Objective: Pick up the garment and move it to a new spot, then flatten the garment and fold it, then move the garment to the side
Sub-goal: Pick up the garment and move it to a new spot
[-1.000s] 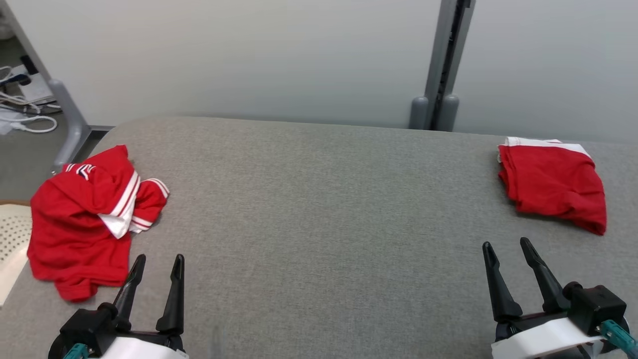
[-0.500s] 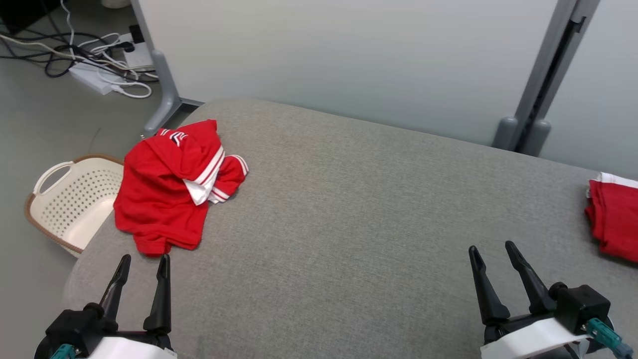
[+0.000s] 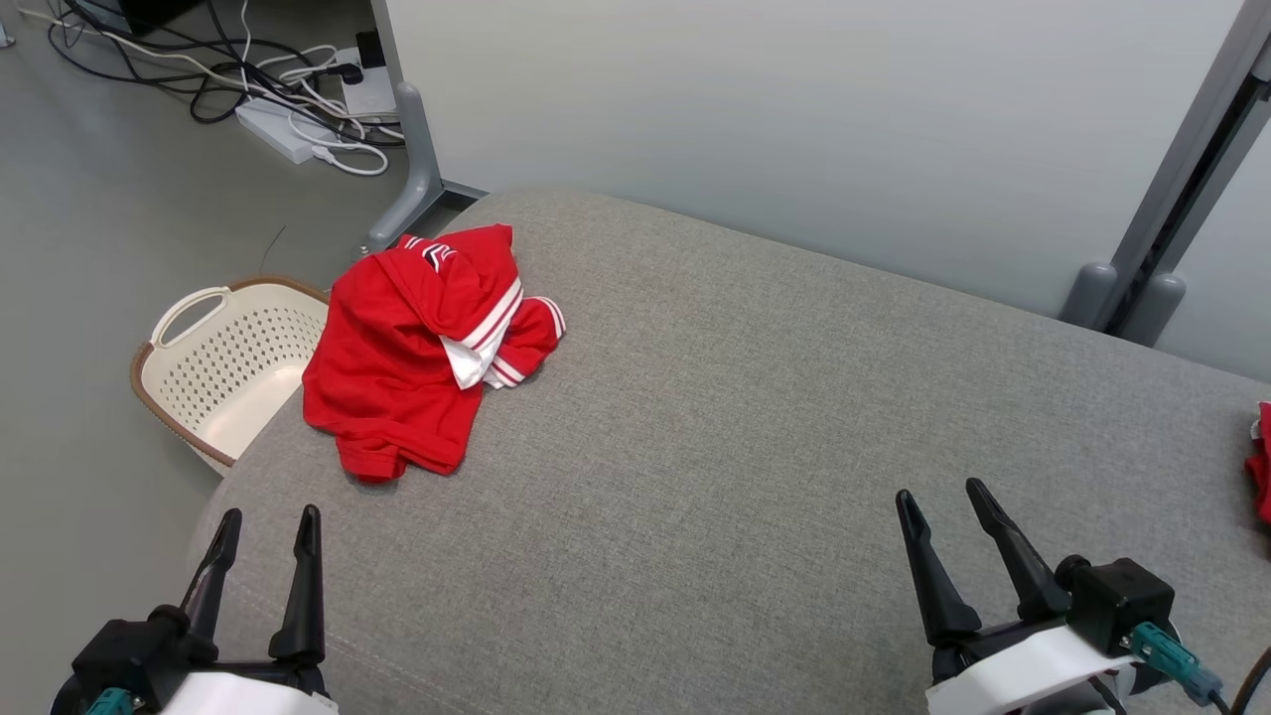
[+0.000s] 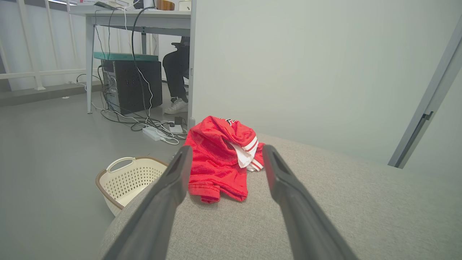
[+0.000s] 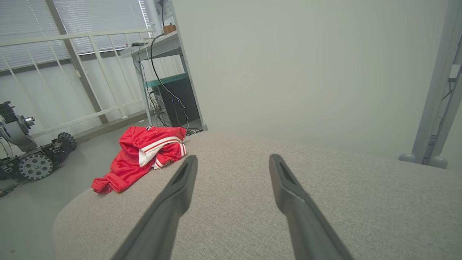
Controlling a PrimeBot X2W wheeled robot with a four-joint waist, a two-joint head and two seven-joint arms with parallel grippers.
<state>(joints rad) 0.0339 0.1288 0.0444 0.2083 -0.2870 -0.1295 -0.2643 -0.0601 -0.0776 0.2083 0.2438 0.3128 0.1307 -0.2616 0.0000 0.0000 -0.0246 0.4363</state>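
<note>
Red shirt (image 3: 417, 367), crumpled in a heap, lies at the far left corner of the grey cushion (image 3: 755, 437), right at its rounded edge. A pale basket (image 3: 223, 362) sits on the floor just beside and below it. That is where I'd worry: a pinch on the near hem (image 3: 397, 459) alone, pulled sideways, could slide the whole heap off the edge into the basket or onto the floor. Catching just the top layer or the striped sleeve (image 3: 526, 338) would likely lift it as a dangling bunch, harder to lay flat afterwards. The heap's long axis runs away from the robot, leaning slightly to its right: hem nearest, a folded part with a white, dark-outlined print at the far end. The sleeve sticks out to the right. The left gripper (image 3: 270, 514) hovers over the cushion's front left edge, well short of the shirt, fingers spread apart and holding nothing. The right gripper (image 3: 938, 491) is far off to the right, likewise spread and bare.
</note>
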